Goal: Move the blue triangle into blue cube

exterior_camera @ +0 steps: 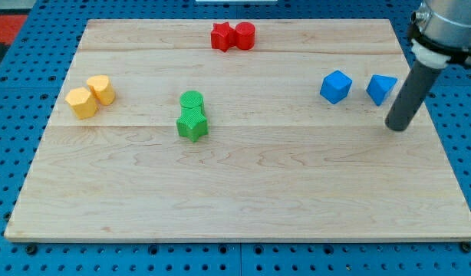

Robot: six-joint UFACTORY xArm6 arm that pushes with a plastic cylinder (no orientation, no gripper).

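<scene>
The blue triangle (381, 88) lies near the view's right edge of the wooden board. The blue cube (335, 86) sits a short gap to its left, apart from it. My tip (399, 126) rests on the board just below and to the right of the blue triangle, close to it but not clearly touching. The dark rod rises from the tip up to the arm at the view's top right.
A red star and a red cylinder (232, 36) touch at the view's top centre. A green cylinder (192, 100) sits above a green star (192, 125) left of centre. Two yellow blocks (90, 96) sit at the left. The board's right edge (443, 146) is near my tip.
</scene>
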